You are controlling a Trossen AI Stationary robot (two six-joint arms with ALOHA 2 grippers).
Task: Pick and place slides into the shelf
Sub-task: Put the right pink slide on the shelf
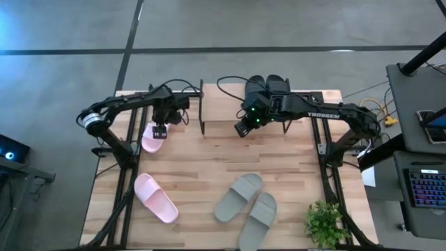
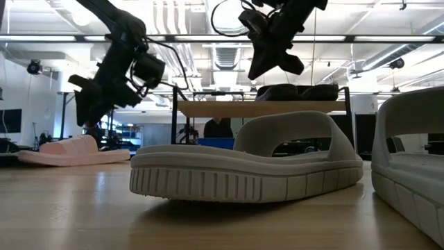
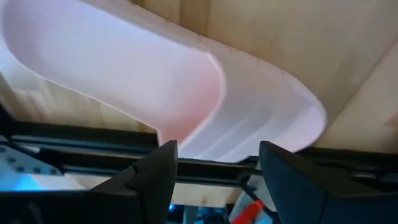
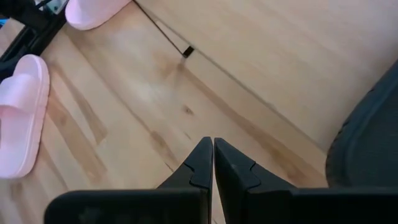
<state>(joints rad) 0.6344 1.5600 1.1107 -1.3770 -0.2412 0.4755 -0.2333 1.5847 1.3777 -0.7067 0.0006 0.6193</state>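
A pale pink slide (image 1: 151, 139) lies sole-down near the table's left edge. My left gripper (image 1: 160, 130) hovers just above it, open; in the left wrist view its fingers (image 3: 217, 163) stand over the slide's strap (image 3: 137, 81). The other pink slide (image 1: 155, 197) and the two grey-green slides (image 1: 238, 197) (image 1: 258, 219) lie on the near half of the table. The black pair (image 1: 265, 86) sits on the shelf (image 1: 223, 127) at the far edge. My right gripper (image 1: 242, 128) is shut and hangs above the shelf's near edge, holding nothing.
A small green plant (image 1: 324, 224) stands at the table's near right corner. The shelf's top board (image 2: 263, 109) has bare room to the left of the black slides (image 2: 298, 91). Bare tabletop (image 1: 209, 164) lies between the shelf and the near slides.
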